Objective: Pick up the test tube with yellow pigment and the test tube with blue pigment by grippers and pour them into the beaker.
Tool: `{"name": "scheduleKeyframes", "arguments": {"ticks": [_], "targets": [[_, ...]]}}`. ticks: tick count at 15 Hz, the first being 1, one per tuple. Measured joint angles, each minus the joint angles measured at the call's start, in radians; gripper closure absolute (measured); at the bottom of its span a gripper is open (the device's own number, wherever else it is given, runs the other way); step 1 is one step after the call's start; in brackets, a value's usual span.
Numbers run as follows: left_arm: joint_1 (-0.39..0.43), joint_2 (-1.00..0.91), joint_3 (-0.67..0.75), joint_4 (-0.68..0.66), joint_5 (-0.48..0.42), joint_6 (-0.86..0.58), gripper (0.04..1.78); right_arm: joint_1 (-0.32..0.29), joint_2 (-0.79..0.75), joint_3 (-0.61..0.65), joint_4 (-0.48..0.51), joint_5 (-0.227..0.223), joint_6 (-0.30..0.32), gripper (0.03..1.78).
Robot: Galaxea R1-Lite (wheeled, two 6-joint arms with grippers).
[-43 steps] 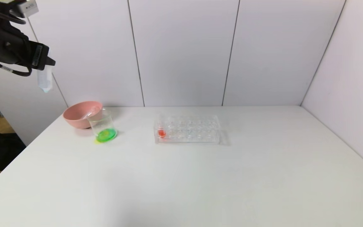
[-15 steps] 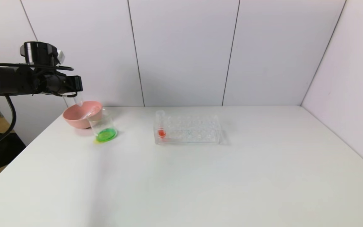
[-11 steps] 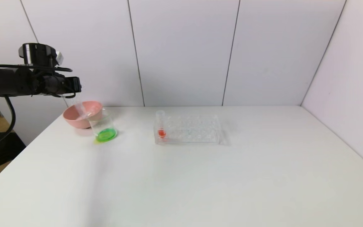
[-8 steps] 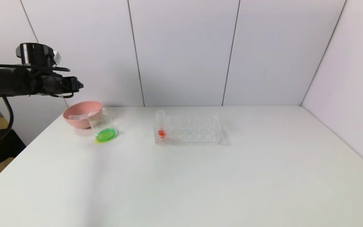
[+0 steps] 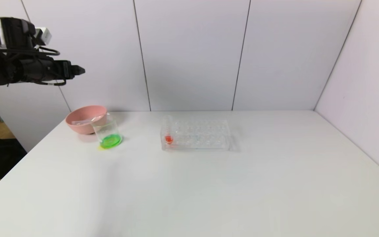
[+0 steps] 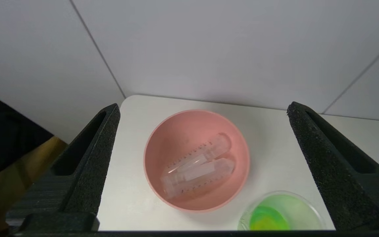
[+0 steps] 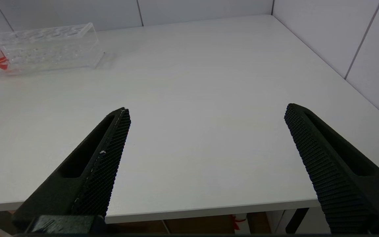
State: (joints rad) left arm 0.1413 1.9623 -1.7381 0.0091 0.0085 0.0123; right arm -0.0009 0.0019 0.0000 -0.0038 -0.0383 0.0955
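Observation:
The beaker (image 5: 107,131) stands on the white table in front of the pink bowl and holds green liquid; it also shows in the left wrist view (image 6: 281,214). Two empty clear test tubes (image 6: 206,151) (image 6: 197,176) lie side by side in the pink bowl (image 6: 176,131). No yellow or blue liquid shows in any tube. My left gripper (image 5: 77,70) is open and empty, high above the bowl; in its own view (image 6: 204,107) it looks down on the bowl. My right gripper (image 7: 206,108) is open and empty above the table's front edge, out of the head view.
The pink bowl (image 5: 77,113) sits at the table's back left. A clear multi-hole rack (image 5: 199,135) stands mid-table with a red-liquid tube (image 5: 168,136) at its left end; both show in the right wrist view (image 7: 44,46). White wall panels close the back and right.
My left gripper held an empty tube over the pink bowl, let it go into the bowl, and has since risen, open and empty.

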Motion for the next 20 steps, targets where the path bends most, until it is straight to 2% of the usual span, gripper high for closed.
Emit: {"name": "scheduleKeyframes", "arguments": {"ticks": [4,8,10,12,14,16,17,20], "targets": [[-0.062,-0.268,0.079,0.007,-0.091,-0.002,0.06,0.0,0.0,0.0,0.0,0.0,0.001,0.1],[-0.129,-0.649,0.252,0.05,-0.141,-0.006,0.06,0.0,0.0,0.0,0.0,0.0,0.0,0.1],[-0.157,-0.853,0.361,0.101,-0.159,-0.008,0.06,0.0,0.0,0.0,0.0,0.0,0.001,0.1],[-0.176,-1.069,0.464,0.211,-0.175,-0.006,0.06,0.0,0.0,0.0,0.0,0.0,0.0,0.1],[-0.186,-1.272,0.554,0.385,-0.155,0.008,0.06,0.0,0.0,0.0,0.0,0.0,0.001,0.1],[-0.191,-1.436,0.689,0.541,-0.082,0.043,0.06,0.0,0.0,0.0,0.0,0.0,0.0,0.1],[-0.192,-1.509,0.785,0.579,-0.04,0.059,0.06,0.0,0.0,0.0,0.0,0.0,0.001,0.1],[-0.167,-1.67,1.119,0.494,0.039,0.078,0.06,0.0,0.0,0.0,0.0,0.0,0.0,0.1]]}}
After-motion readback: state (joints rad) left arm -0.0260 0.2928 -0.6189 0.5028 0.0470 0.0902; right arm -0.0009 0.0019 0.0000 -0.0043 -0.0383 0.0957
